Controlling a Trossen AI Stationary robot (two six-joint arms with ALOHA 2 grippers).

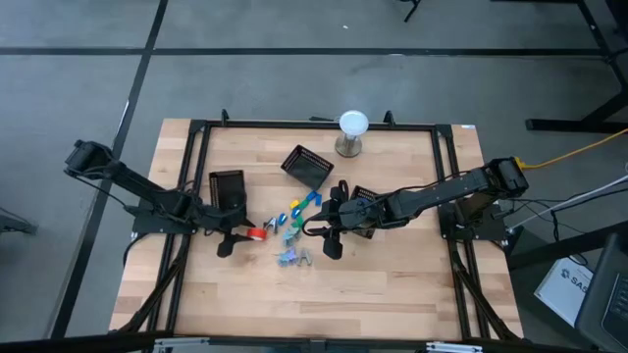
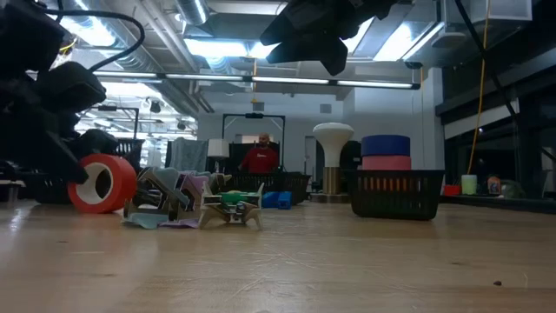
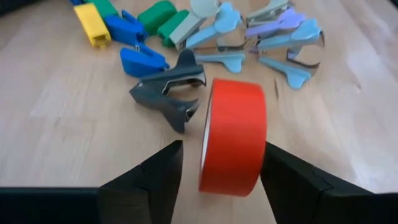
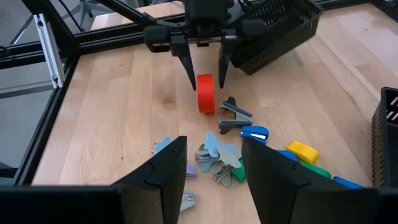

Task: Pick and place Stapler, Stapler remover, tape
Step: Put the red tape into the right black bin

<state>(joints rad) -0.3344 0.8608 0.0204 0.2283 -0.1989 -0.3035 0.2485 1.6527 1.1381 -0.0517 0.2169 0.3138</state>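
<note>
High view: left tool [image 1: 238,235] open astride upright red tape [image 1: 256,233], remover and stapler heap [image 1: 291,233] at its 3 o'clock, right tool [image 1: 335,222] open beyond, wooden table [image 1: 392,294]; left wrist view: black staple remover [image 3: 169,93] just beside tape.

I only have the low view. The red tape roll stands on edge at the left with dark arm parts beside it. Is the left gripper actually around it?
Observer: Yes. The left wrist view shows the red tape roll upright between the open fingers of the left gripper.
Operator: Anything close enough to get caught?
Observer: A black staple remover lies on the table right beside the roll, just ahead of one finger.
Operator: And the right arm?
Observer: The right gripper is open and empty, hovering over the pile of pale staple removers.
</note>
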